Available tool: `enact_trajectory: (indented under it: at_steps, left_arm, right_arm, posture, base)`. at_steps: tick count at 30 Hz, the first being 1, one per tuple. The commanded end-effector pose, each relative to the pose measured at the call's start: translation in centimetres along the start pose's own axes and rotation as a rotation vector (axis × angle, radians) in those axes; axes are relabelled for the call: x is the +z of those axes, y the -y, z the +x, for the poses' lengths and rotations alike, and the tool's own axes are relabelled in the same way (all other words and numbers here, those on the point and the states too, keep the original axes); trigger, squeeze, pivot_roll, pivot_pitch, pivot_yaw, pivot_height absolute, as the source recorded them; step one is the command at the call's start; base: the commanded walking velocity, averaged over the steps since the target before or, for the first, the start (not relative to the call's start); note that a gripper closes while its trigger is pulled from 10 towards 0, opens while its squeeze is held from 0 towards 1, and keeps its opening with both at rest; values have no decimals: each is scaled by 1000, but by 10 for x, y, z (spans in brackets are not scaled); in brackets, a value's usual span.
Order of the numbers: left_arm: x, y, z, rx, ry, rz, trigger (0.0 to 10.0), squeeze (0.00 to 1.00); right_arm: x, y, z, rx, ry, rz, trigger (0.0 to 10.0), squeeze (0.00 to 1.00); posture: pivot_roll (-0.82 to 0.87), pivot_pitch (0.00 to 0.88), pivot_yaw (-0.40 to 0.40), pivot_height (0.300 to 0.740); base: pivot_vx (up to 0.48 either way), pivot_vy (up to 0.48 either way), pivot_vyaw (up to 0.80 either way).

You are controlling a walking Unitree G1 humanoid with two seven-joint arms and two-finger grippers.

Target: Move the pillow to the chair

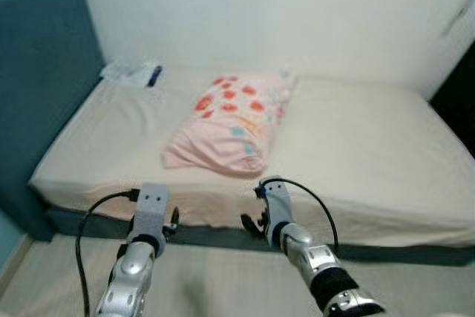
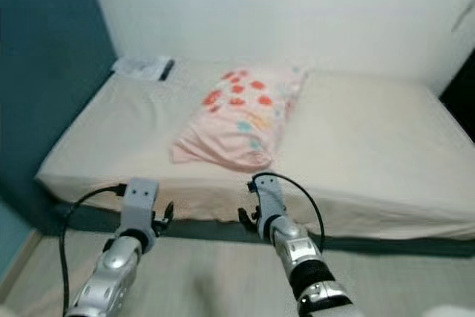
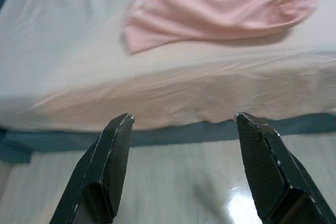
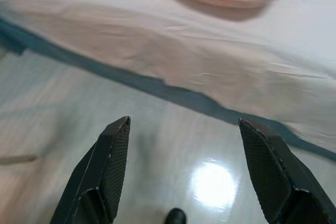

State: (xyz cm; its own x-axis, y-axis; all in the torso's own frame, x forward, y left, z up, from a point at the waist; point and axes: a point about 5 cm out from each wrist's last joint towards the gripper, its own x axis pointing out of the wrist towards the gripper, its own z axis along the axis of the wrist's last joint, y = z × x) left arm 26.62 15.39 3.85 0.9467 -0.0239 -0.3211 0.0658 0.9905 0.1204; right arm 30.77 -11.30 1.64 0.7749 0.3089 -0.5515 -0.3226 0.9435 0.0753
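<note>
Pale wood-look floor lies beneath both arms, which are raised side by side before the near edge of a bed [image 1: 356,154]. Out from the left gripper [image 3: 181,124], whose fingers are spread wide and hold nothing, the wrist view looks over the cream sheet's hanging edge and the dark teal bed base [image 3: 173,134] to the pink cloth beyond. The right gripper [image 4: 184,124] is likewise spread and empty, hanging over the floor just short of the mattress side.

Further out, the pillow [image 1: 231,122] — pink, printed with red and teal shapes — lies on the sheet at mid-bed, nearer the front edge than the wall, its lower end slack and rumpled. It looks light, soft and floppy, likely to sag and fold if pinched at one corner, so taking it with both grippers on its two long sides seems the steadier hold. A teal headboard [image 1: 44,72] stands at the left, with a small white packet [image 1: 133,73] beside it near the wall.
</note>
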Motion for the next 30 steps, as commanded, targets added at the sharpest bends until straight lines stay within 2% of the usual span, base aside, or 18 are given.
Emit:
enact_trajectory:
  at_steps: [1, 11, 21, 30]
  left_arm:
    - [-4, 3, -1, -12, -18, -8, 10000, 0]
    - [-4, 4, 0, -29, -28, -24, 10000, 0]
    - [-3, 5, 1, -35, -44, -134, 10000, 0]
    - [-4, 4, 2, -44, -51, -103, 10000, 0]
  right_arm:
    - [-1, 0, 0, -5, -1, 5, 10000, 0]
    - [3, -1, 1, -7, 19, -5, 10000, 0]
    - [5, -1, 1, 1, 22, -14, 10000, 0]
    - [6, -2, 2, 5, 26, -17, 10000, 0]
  posture:
    - [100, 17, -46, 723]
    - [97, 8, -47, 723]
    - [96, 0, -51, 723]
    - [97, 0, -52, 723]
  base:
    - [0, 0, -800]
    - [0, 0, -49]
    - [0, 0, 0]
    - [0, 0, 0]
